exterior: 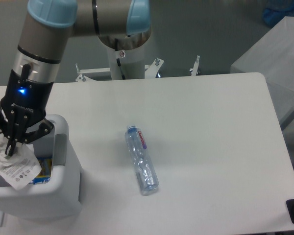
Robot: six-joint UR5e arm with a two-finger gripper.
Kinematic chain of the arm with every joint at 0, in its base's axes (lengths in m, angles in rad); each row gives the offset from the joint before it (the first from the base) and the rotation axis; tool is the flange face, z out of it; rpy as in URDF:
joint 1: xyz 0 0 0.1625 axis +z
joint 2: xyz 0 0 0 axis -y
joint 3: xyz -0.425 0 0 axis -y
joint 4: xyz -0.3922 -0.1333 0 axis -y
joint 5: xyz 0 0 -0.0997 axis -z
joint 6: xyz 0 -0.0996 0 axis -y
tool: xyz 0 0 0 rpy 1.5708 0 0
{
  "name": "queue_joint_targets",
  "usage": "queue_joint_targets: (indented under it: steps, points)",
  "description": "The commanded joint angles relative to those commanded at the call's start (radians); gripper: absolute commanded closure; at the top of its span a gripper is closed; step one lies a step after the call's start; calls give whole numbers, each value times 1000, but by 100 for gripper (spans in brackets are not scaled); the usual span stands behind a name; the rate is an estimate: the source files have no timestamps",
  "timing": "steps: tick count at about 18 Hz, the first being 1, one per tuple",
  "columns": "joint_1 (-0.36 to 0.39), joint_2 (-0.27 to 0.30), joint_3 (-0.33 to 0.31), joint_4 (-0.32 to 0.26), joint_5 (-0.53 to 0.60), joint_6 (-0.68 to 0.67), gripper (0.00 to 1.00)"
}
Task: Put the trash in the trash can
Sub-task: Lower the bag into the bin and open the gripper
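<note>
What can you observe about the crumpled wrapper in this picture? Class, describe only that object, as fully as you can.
The wrapper is crumpled, translucent-white thin plastic with small dark print on its lower flap. It hangs from the gripper, pinched near its top between the fingers, and dangles over the open trash can, its lower end dipping below the rim. Whether it touches the bin cannot be told.

White wrapper [14, 164] with small dark print; white trash can [63, 166]; clear bottle [142, 161] with blue cap, red label; white surface [210, 147]; black jaws, blue light above.
</note>
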Motion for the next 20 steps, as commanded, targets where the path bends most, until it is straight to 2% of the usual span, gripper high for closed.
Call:
queue_joint_targets:
  steps: [5,8,15,17,18,19,20]
  points:
    - [-2,11,-40,0,9,9,100]
    - [-2,5,-45,0,46,43,98]
    - [-2,2,-60,0,49,65,96]
    - [-2,3,-57,0,49,63,91]
    - [-2,5,-54,0,51,61,75]
    - [-2,6,-45,3,64,71,44]
    - [-2,6,-29,3,89,98,22]
